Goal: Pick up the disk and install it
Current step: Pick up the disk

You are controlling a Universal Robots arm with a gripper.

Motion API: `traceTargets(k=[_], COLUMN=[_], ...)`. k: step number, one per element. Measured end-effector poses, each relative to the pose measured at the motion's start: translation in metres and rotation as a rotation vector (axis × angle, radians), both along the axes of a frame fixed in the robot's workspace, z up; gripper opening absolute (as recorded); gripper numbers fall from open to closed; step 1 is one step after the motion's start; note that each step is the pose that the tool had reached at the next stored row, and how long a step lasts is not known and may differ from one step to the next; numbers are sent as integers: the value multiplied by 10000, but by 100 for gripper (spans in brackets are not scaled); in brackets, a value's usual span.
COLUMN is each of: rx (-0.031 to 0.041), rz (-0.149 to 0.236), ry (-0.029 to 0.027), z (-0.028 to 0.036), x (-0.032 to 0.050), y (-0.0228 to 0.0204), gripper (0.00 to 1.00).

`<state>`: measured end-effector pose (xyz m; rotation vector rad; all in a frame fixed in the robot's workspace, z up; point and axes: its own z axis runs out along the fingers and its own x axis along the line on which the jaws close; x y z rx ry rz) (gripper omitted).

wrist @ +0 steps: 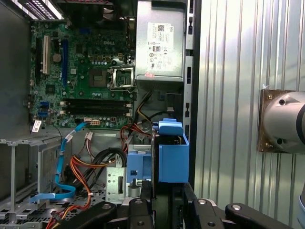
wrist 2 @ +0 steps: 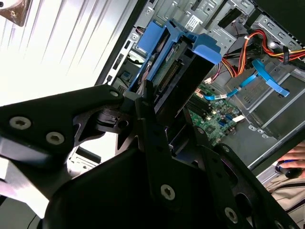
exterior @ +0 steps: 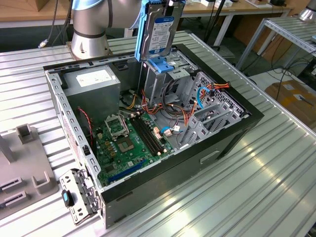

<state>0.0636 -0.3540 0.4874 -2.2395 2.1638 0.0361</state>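
We log a ribbed aluminium table (exterior: 276, 163) carrying an open black steel computer case (exterior: 207, 155). Inside the case are a flat green motherboard (exterior: 128, 145), a boxy grey power supply (exterior: 94, 81) and a perforated grey drive cage (exterior: 170, 86). The disk (exterior: 162, 29), a flat silver slab in a glossy blue plastic frame, stands upright above the case's cage. Its long axis is vertical, its label shows in the exterior view, and its lower end is just over the cage's blue latch (exterior: 160, 64). The matte black gripper (wrist 2: 167, 107) is clamped on the disk.
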Motion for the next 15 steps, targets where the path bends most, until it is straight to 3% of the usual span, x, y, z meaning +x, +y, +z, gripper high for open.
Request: traceTargets(k=[4,10,15], rx=[0,0,1], rz=[0,0,1], ry=[0,0,0], z=[0,0,-1], x=[80,281,367], y=[0,0,0], gripper=[35,35,35])
